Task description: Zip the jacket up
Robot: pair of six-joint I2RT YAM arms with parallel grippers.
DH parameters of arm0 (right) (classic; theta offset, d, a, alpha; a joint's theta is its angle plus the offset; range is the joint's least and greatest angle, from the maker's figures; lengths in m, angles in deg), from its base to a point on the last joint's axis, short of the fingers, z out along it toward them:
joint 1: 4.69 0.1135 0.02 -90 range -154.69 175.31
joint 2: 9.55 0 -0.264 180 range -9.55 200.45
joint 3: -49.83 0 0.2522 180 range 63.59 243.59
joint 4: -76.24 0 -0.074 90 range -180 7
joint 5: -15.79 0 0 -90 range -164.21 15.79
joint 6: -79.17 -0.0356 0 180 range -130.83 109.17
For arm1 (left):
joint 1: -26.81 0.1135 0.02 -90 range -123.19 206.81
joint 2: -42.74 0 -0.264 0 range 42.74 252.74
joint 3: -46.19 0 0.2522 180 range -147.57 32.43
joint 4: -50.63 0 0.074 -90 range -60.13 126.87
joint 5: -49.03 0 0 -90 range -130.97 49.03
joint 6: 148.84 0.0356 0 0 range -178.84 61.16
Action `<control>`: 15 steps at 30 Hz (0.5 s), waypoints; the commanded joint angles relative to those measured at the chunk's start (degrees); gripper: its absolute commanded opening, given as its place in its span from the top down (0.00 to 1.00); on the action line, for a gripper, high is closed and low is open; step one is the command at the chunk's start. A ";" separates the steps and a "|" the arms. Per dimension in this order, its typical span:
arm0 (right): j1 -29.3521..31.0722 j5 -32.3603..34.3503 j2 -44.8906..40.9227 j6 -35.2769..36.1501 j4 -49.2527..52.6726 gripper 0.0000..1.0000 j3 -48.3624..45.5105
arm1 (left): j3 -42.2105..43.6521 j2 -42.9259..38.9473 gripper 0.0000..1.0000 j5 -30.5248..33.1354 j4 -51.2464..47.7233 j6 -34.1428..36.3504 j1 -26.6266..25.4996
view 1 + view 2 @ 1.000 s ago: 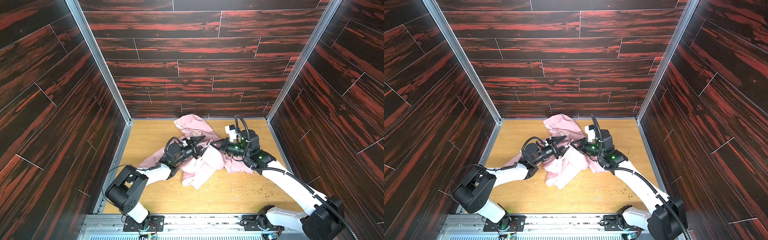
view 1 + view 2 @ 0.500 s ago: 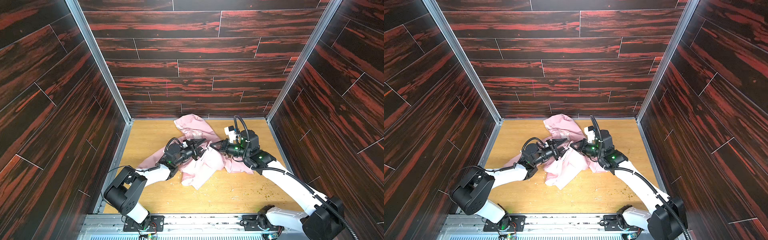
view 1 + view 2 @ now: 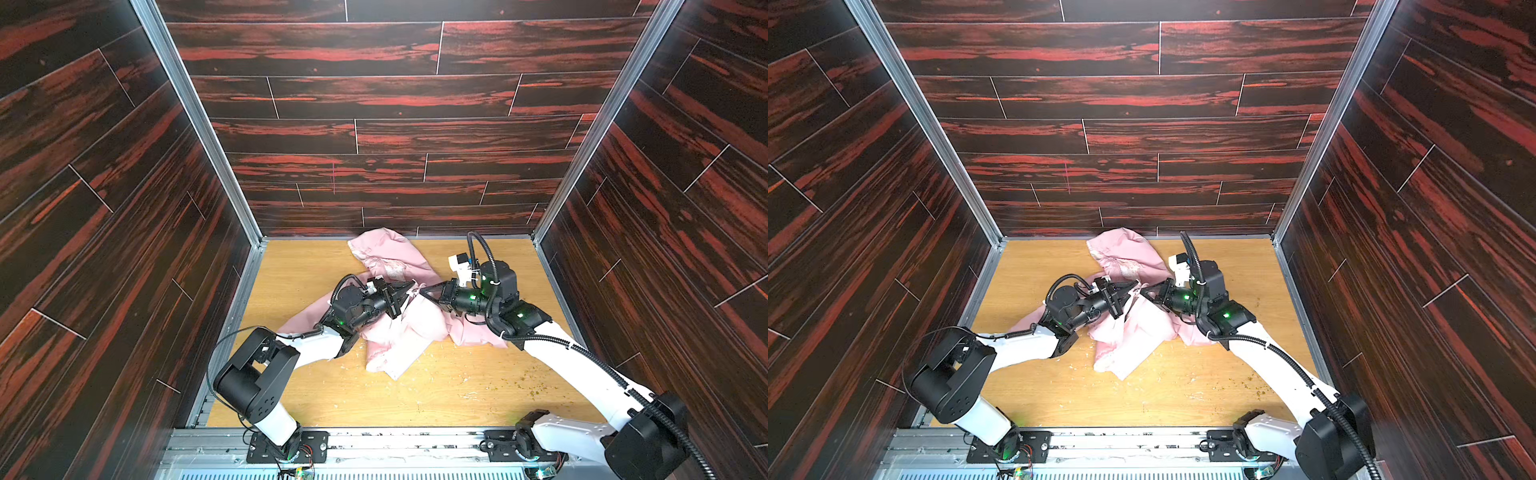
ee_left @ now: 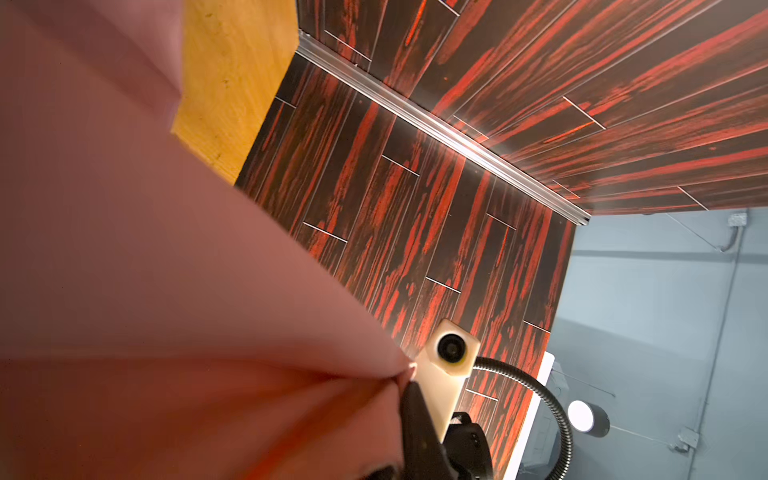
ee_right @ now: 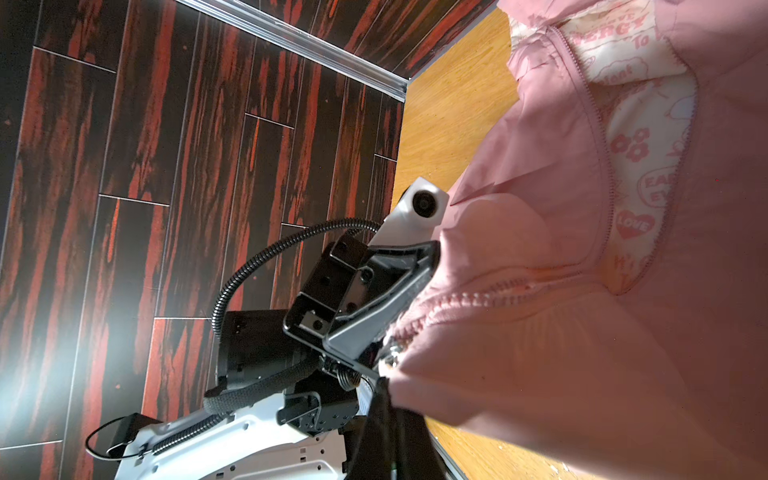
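Jacket (image 3: 395, 336) lies bunched on the bench (image 3: 457, 395), its zipper (image 5: 478, 297) edge clamped in the closed right pincer and its fabric pinched by the closing left pincer. Uneven pulling could slip the thin cloth or jam the teeth.

The wooden tabletop (image 3: 299, 270) carries the crumpled pink jacket (image 3: 390, 257) and scattered crumbs (image 3: 536, 388).

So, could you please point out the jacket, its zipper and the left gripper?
jacket (image 3: 399, 332): in a top view, on its draped pink fabric.
zipper (image 5: 478, 296): right wrist view, on its teeth.
left gripper (image 3: 409, 286): in a top view, between its fingertips.
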 commanded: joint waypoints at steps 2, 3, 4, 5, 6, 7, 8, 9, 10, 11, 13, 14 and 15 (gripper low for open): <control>-0.15 -0.60 -1.62 -1.06 -1.13 1.00 -1.06 | -1.71 0.93 0.98 0.34 4.45 -2.71 -0.04; -0.16 -0.57 -1.53 -1.24 -1.14 1.00 -1.10 | -1.80 1.06 0.99 0.34 4.68 -2.79 -0.11; -0.15 -0.44 -1.51 -1.46 -1.29 1.00 -1.18 | -1.81 1.18 1.00 0.37 4.87 -2.94 -0.08; -0.17 -0.52 -1.43 -1.75 -1.56 1.00 -1.33 | -1.90 1.30 1.00 0.37 5.13 -2.97 -0.12; -0.17 -0.56 -1.26 -2.04 -1.81 1.00 -1.35 | -1.90 1.42 1.00 0.41 5.35 -2.97 -0.12; -0.16 -0.60 -1.11 -2.23 -1.92 1.00 -1.33 | -1.81 1.46 1.00 0.50 5.64 -3.06 -0.12; -0.15 -0.77 -0.91 -2.55 -2.09 1.00 -1.31 | -1.78 1.59 1.00 0.61 5.93 -3.06 -0.06; -0.20 -0.99 -0.64 -2.76 -2.19 1.00 -1.20 | -1.70 1.70 1.00 0.75 6.20 -3.14 -0.12; -0.16 -1.08 -0.39 -3.01 -2.33 1.00 -1.19 | -1.64 1.75 1.00 1.01 6.50 -3.15 -0.12; -0.17 -1.39 -0.13 -3.35 -2.45 1.00 -1.28 | -1.54 1.87 1.00 1.31 6.98 -3.23 -0.10; -0.20 -1.73 0.40 -3.93 -2.61 1.00 -1.32 | -1.53 2.14 1.00 1.88 7.69 -3.23 -0.08; -0.16 -1.96 0.71 -4.34 -2.97 1.00 -1.43 | -1.61 2.32 1.00 2.12 7.90 -3.11 -0.12; -0.15 -2.22 0.90 -4.81 -3.50 1.00 -1.58 | -1.74 2.44 1.00 2.35 8.08 -2.96 -0.05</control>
